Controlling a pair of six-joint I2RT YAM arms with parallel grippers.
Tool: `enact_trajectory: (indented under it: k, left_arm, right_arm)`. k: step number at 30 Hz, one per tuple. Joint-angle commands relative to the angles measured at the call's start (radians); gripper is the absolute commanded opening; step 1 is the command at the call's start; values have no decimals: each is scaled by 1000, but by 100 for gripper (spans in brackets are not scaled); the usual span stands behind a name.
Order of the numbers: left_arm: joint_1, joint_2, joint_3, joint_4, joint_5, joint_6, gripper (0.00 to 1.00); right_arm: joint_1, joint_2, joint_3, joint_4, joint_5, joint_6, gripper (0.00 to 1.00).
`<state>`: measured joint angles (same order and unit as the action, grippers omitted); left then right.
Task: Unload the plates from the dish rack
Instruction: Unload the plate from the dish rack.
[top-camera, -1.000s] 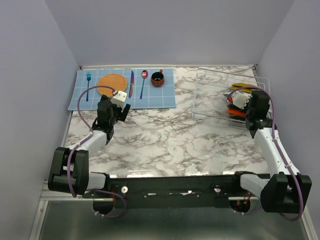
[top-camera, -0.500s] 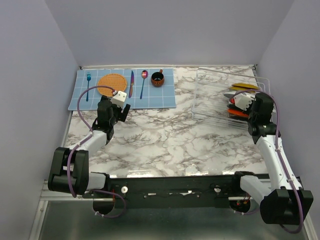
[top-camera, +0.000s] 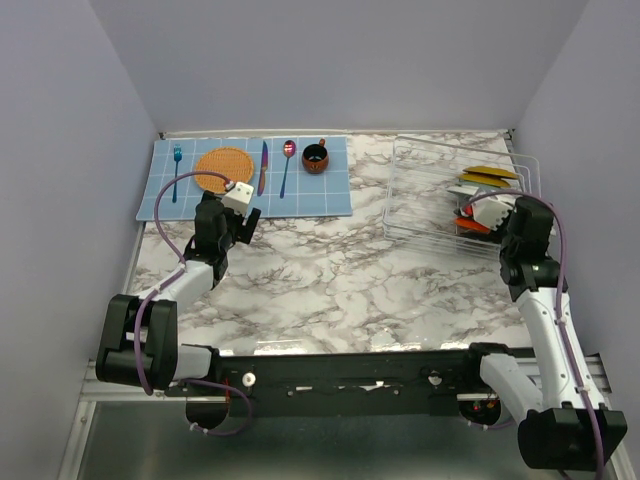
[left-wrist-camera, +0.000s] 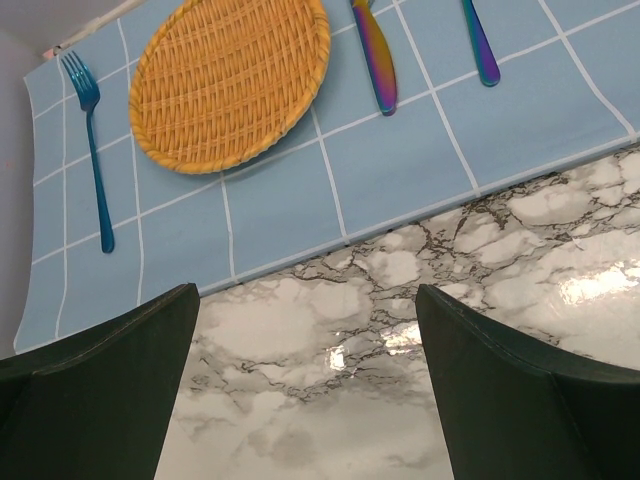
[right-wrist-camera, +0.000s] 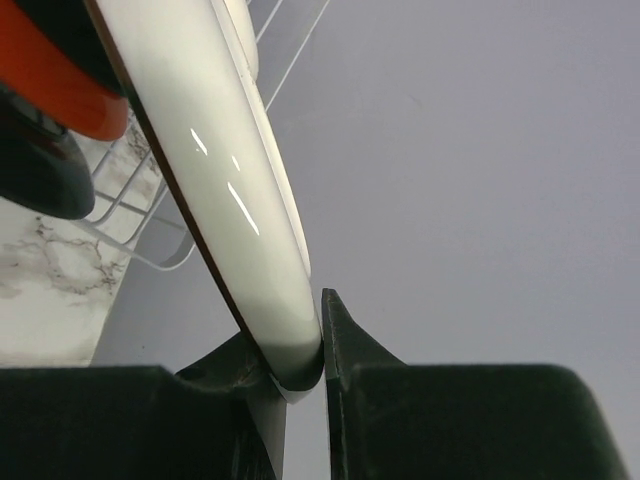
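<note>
Placemat (top-camera: 250, 195): blue with a white grid, lying at the far left of the marble table (top-camera: 330, 270).
Fork (left-wrist-camera: 90, 150): blue, at the left end of the placemat, lying lengthwise.
Woven disc (left-wrist-camera: 230, 80): orange wicker, just right of the fork and apart from it.
Knife (left-wrist-camera: 372, 55): iridescent, just right of the woven disc.
Spoon (top-camera: 287, 163): right of the knife, bowl at the far end.
Cup (top-camera: 315, 158): small and dark, on the right end of the placemat.
Left gripper (left-wrist-camera: 305, 295): jaws spread wide with nothing between them; it hangs over bare marble just short of the placemat's near edge.
Dish rack (top-camera: 420, 190): white wire, at the far right of the table, well apart from the placemat; its left part holds nothing, the plates stand at its right end.
Yellow plate (top-camera: 490, 177): the farthest back in the rack, on edge.
White plate (right-wrist-camera: 220, 180): glossy, tilted, over the rack's near right corner; whether it rests in the dividers cannot be told.
Orange-red plate (right-wrist-camera: 60, 80): just beside the white plate, in the rack.
Black plate (right-wrist-camera: 40, 170): beside the orange-red one, rack wires showing next to it.
Right gripper (right-wrist-camera: 295, 330): jaws pinched narrowly on the white plate's rim, one finger on each face.
</note>
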<state>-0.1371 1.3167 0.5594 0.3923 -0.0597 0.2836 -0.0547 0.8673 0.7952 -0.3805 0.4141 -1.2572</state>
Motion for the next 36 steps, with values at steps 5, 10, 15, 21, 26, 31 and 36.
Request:
enact_trajectory:
  k: [5, 10, 15, 21, 26, 31, 36]
  left_arm:
    - [7, -13, 22, -12, 20, -9, 99]
    - [7, -25, 27, -17, 24, -8, 99]
    - [7, -19, 27, -18, 15, 2, 99]
    - [7, -19, 22, -7, 20, -11, 99]
    - [7, -42, 19, 0, 32, -24, 99]
    - [7, -65, 20, -12, 35, -21, 99]
    - [7, -76, 20, -21, 35, -12, 99]
  right_arm:
    - [-5, -114, 55, -66, -26, 67, 1]
    - [-5, -148, 73, -90, -37, 73, 1]
    - [-5, -160, 114, -104, -41, 84, 1]
    - [-5, -139, 299, -219, -119, 215, 1]
    - [-5, -88, 449, -366, -276, 390, 1]
    - [-5, -22, 603, -497, -441, 521, 1]
    - [-5, 35, 662, -543, -581, 611, 1]
